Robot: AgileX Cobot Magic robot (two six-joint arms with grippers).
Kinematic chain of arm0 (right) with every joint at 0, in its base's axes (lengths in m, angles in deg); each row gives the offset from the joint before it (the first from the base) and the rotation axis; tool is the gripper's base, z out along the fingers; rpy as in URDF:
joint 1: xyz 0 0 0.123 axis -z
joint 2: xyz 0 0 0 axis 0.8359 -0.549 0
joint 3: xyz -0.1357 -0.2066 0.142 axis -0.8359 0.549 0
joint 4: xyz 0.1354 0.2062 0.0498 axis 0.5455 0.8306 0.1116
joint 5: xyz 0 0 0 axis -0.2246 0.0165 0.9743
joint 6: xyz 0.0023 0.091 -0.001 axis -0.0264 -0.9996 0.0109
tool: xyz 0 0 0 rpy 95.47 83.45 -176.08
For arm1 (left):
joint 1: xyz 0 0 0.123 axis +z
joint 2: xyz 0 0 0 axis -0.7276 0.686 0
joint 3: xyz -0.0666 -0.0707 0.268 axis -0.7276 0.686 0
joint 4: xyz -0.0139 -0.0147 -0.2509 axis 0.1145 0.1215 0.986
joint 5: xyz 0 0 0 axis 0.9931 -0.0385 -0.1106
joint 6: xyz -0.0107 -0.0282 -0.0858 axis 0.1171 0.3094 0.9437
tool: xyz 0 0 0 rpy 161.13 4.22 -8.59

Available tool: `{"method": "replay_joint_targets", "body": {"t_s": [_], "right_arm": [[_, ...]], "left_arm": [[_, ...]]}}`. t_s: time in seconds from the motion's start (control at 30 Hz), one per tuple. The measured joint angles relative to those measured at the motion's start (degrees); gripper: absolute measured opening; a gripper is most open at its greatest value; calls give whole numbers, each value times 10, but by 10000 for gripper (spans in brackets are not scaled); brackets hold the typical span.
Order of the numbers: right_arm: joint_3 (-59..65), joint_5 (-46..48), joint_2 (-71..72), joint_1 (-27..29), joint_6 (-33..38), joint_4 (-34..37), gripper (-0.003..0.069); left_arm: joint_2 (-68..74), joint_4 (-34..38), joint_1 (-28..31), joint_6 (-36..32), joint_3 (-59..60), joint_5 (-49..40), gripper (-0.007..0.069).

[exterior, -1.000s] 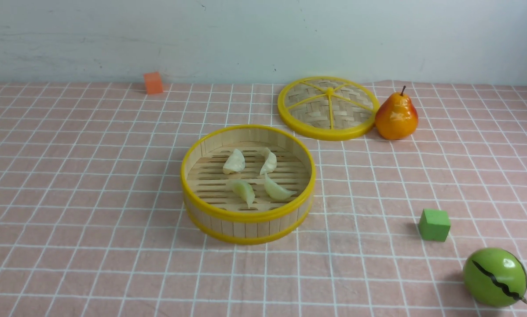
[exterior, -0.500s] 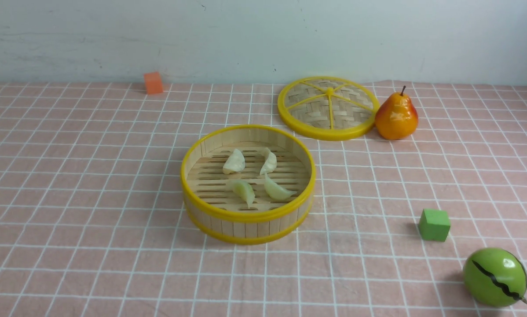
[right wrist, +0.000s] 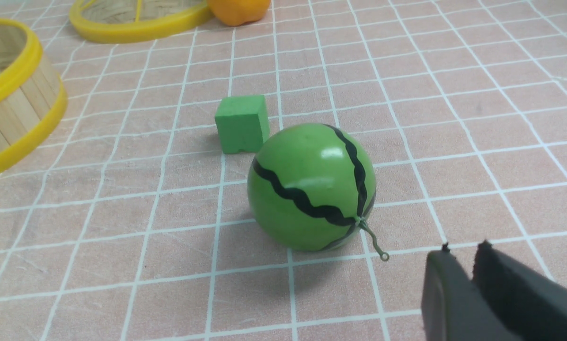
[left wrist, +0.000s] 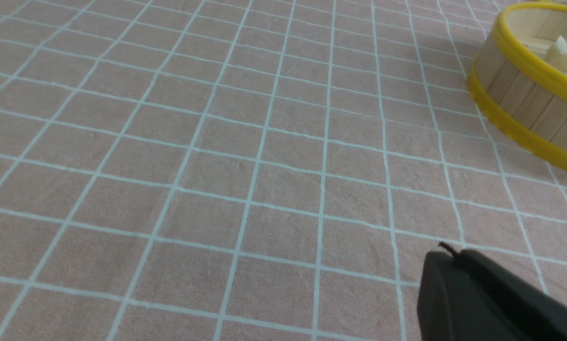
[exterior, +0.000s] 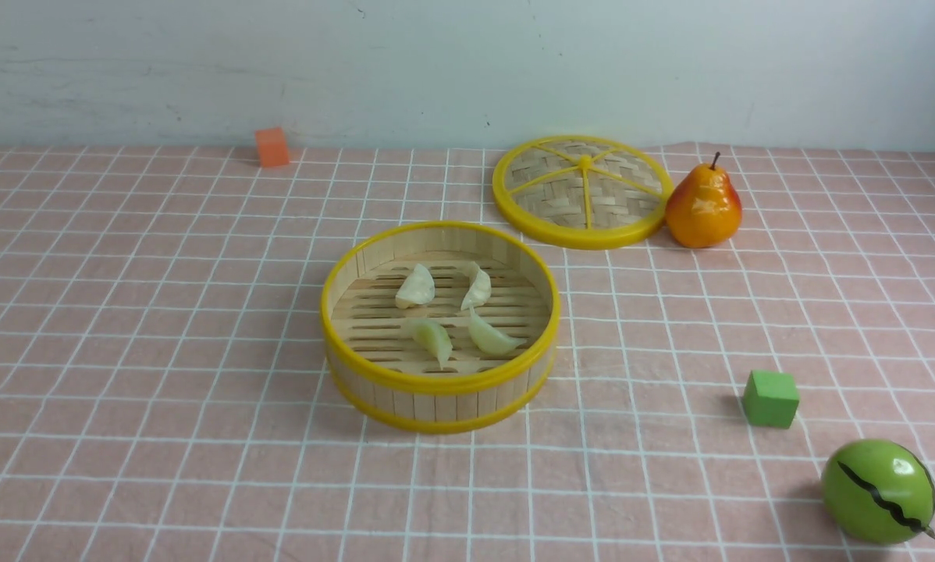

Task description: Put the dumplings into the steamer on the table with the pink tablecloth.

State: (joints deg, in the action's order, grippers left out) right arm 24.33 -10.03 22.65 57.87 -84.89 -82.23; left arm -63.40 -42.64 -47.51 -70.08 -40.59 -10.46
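The steamer [exterior: 436,384] stands mid-table on the pink tablecloth [exterior: 163,312]. Several pale dumplings lie on its slatted floor, among them one at the back left [exterior: 415,287] and one at the front right [exterior: 489,336]. Neither gripper shows in the front view. In the left wrist view my left gripper [left wrist: 449,251] is shut with nothing in it, low over bare cloth, and the steamer [left wrist: 525,102] is well off to its side. My right gripper [right wrist: 463,247] hangs beside the toy watermelon [right wrist: 312,187], jaws a narrow gap apart and holding nothing.
A flat woven lid [exterior: 582,191] with a yellow rim lies behind the steamer, with a pear [exterior: 703,207] next to it. A green cube [exterior: 770,398] and the watermelon [exterior: 877,492] sit at the front right. An orange cube [exterior: 271,147] rests by the back wall.
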Motion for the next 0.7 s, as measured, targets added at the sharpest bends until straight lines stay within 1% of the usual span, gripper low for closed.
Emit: {"method": "replay_joint_targets", "body": {"t_s": [0.7], "right_arm": [[0,0,0,0,0,0,119]], "left_arm": [[0,0,0,0,0,-1,-3]]}}
